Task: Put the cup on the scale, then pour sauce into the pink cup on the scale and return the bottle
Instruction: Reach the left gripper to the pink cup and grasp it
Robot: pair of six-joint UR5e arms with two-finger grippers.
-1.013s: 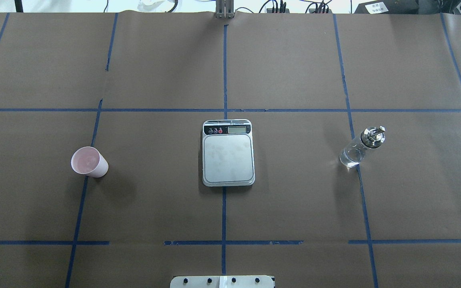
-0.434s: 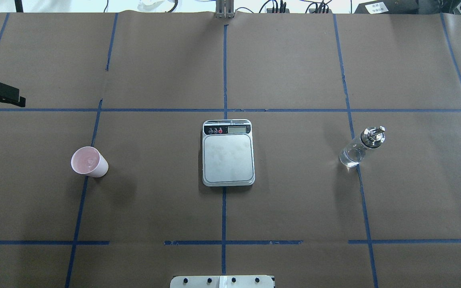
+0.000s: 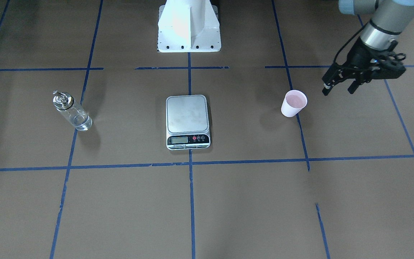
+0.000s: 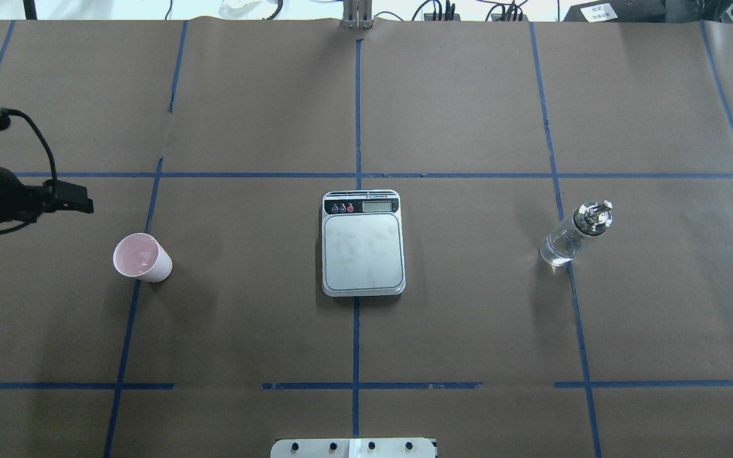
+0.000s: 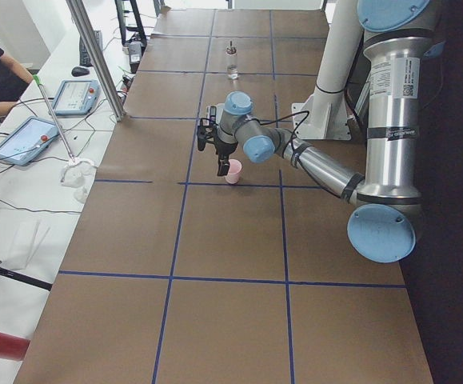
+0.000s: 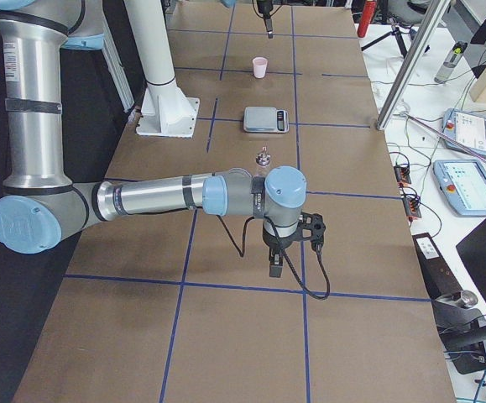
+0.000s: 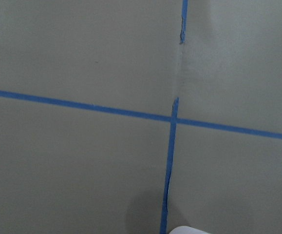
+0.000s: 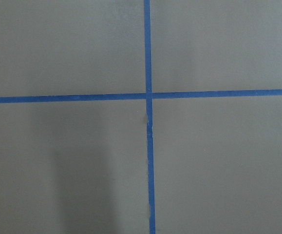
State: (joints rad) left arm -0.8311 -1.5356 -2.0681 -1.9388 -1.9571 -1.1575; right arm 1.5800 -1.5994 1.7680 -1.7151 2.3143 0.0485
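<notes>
The pale-pink cup (image 4: 142, 257) stands upright and empty on the brown table, left of the scale; it also shows in the front view (image 3: 294, 103). The steel-topped scale (image 4: 363, 243) sits at the table's middle with nothing on it. The glass bottle (image 4: 573, 235) with a silver spout stands far right and holds a little clear sauce (image 3: 82, 124). My left gripper (image 3: 338, 90) is open and empty, hovering just outside the cup, apart from it. My right gripper (image 6: 276, 267) shows only in the exterior right view, far from the bottle; it is open and empty.
Blue tape lines cross the brown table cover. The robot's white base (image 3: 189, 36) stands at the near edge. Tablets and cables lie on a side desk (image 5: 23, 140) past the far edge, beside a metal pole (image 5: 95, 56).
My left arm has come in from the overhead view's left edge and moved right and nearer to the cup. Cup, scale and bottle have not moved.
</notes>
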